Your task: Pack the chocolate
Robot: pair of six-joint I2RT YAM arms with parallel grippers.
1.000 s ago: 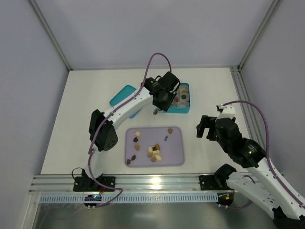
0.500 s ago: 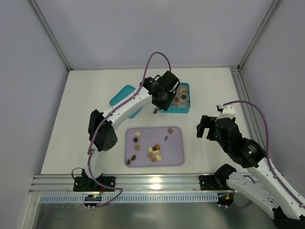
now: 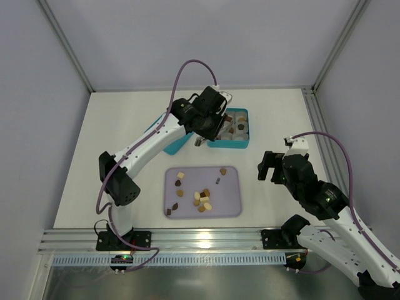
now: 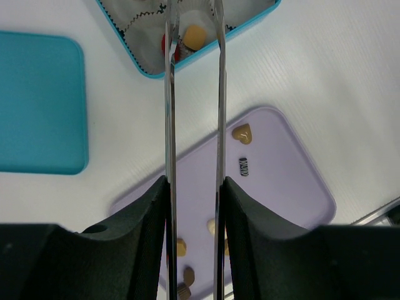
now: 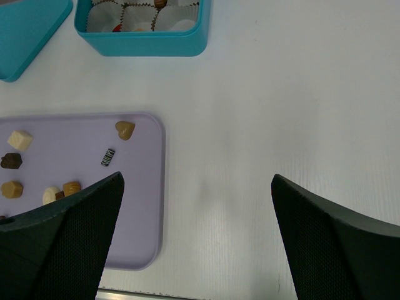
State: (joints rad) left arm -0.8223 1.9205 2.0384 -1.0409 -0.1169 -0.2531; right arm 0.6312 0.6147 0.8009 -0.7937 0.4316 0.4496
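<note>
Several small chocolate pieces (image 3: 201,199) in brown, tan and cream lie on the lilac tray (image 3: 231,203). A tan heart-shaped piece (image 4: 242,132) and a striped piece (image 4: 244,166) sit near its far right corner. The teal box (image 3: 228,144) holds white crinkled cups with a tan piece (image 4: 194,36) and a red one. My left gripper (image 3: 199,142) hangs above the box's near left corner, its long metal blades (image 4: 169,94) parallel, apart and empty. To the right of the tray, my right gripper (image 3: 270,167) stands wide open over bare table.
The teal lid (image 3: 157,128) lies flat left of the box, partly under the left arm. An aluminium rail (image 3: 187,240) runs along the near table edge. Grey walls enclose the table on three sides.
The left arm has risen, lifting its gripper higher near the box's left corner with only a slight sideways shift. The right arm and the tray pieces have not moved.
</note>
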